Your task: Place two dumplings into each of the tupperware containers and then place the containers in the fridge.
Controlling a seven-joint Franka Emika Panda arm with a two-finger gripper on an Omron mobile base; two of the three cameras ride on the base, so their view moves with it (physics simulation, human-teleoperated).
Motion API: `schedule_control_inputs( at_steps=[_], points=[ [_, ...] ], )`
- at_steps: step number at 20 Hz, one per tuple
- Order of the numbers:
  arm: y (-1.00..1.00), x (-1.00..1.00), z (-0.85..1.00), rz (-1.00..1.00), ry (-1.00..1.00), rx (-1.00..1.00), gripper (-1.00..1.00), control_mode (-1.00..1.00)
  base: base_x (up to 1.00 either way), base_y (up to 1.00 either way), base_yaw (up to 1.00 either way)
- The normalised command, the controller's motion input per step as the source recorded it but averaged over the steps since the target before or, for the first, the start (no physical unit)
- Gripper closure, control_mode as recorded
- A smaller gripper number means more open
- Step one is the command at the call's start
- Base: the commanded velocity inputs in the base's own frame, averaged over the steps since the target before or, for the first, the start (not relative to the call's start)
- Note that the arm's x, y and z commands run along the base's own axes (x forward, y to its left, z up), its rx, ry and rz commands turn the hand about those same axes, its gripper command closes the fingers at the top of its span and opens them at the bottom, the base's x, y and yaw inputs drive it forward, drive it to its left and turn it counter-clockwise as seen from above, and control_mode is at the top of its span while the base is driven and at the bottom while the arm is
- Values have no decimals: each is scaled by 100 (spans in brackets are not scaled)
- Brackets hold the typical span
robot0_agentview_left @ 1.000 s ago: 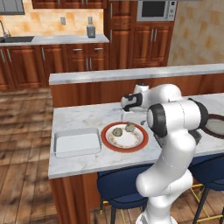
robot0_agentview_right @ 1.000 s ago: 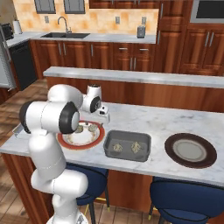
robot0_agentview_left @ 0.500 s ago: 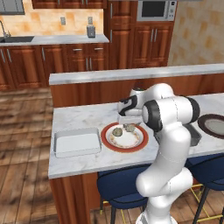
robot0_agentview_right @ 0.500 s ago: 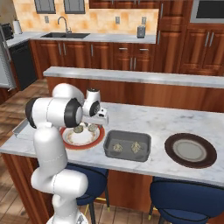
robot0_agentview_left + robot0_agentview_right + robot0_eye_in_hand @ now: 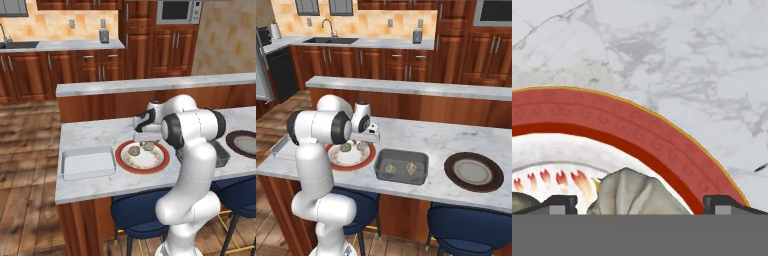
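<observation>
The tool [image 5: 640,202] hung wide open right above one dumpling [image 5: 639,192] on the red plate [image 5: 662,135], ready to pinch it. Two dumplings [image 5: 401,168] already lay in the dark container [image 5: 423,175]; the white container [image 5: 87,163] sat bare on the tabletop [image 5: 100,135]

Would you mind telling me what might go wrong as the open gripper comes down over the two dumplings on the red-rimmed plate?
The two dumplings sit close together on the red-rimmed plate, so the open gripper, framing one dumpling, may nudge the neighbour or pinch both.
The lumpy, rounded dumpling might slip out as the jaws close.
The white container lies on the plate's far side from the dark container, so a weak grip could drop it on the counter.
</observation>
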Motion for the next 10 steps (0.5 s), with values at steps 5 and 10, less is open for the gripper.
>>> schedule_control_inputs(
  at_steps=[5, 10],
  points=[
    [0, -23, 0, 0, -1, 0, -100, -100, 0, 0, 0],
    [0, -12, 0, 0, -1, 0, -100, -100, 0, 0, 0]
  ],
)
